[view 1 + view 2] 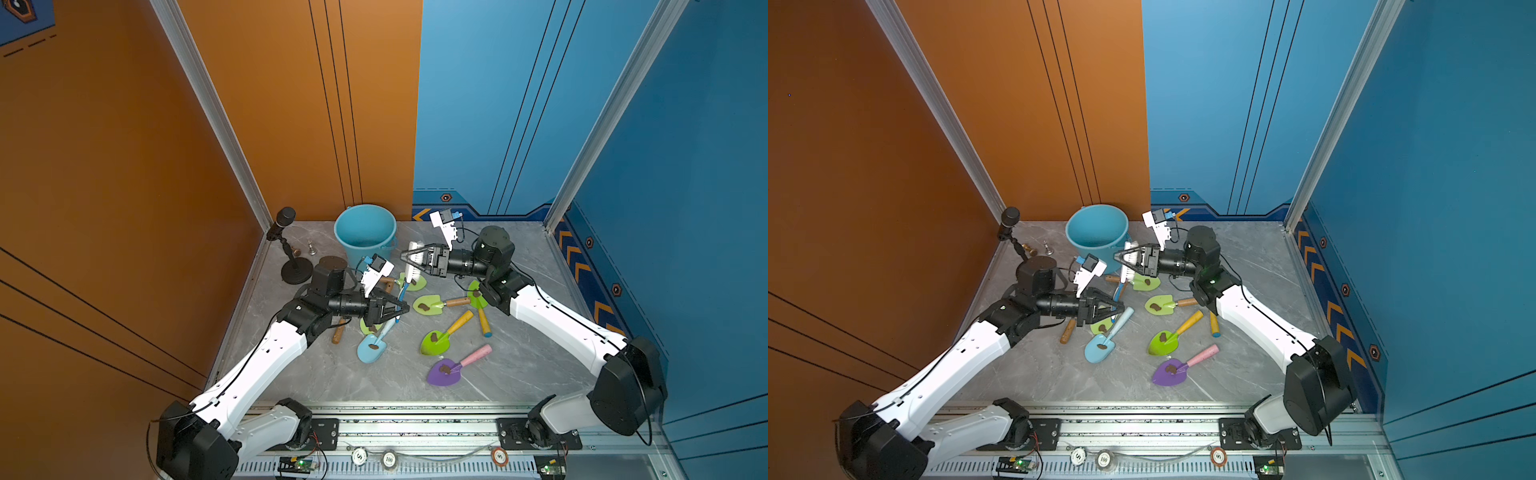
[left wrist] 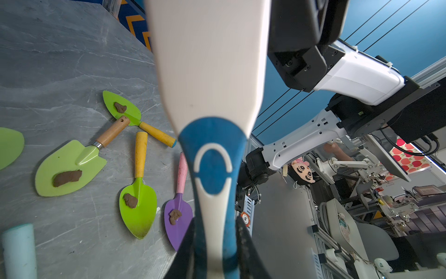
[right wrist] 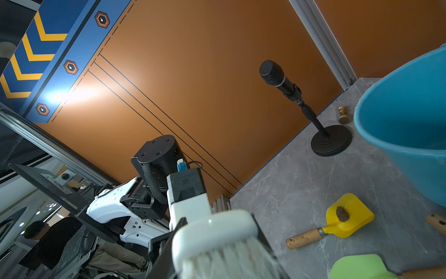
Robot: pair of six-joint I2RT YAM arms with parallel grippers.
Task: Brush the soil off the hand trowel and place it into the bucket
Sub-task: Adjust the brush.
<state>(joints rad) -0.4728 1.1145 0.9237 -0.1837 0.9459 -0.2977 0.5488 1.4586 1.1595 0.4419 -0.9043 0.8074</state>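
— So, where do the trowels lie?

— Flat on the grey desk (image 1: 519, 353), scattered between the two arms. A light-green trowel (image 1: 428, 305) with a brown wooden handle lies in the middle. Nearer the front rail are a lime trowel (image 1: 432, 345) with a yellow handle and a purple trowel (image 1: 442, 374) with a pink one. A pale-blue trowel (image 1: 370, 349) lies just beside the left gripper (image 1: 405, 309).

— And the soil?

— Each of those four blades carries one small dark-brown lump of soil (image 2: 67, 177), sitting near the middle of the blade.

— The bucket?

— The bucket (image 1: 357, 251) is light blue and upright. It stands at the back of the desk by the orange wall, well apart from the purple trowel.

— What are the jaws doing?

— Both pairs pinch the brush (image 2: 210, 72). The left gripper's jaws press on its blue-and-white handle. The right gripper (image 1: 404, 257) has its jaws clamped across the white bristled head, above the desk and beside the bucket.
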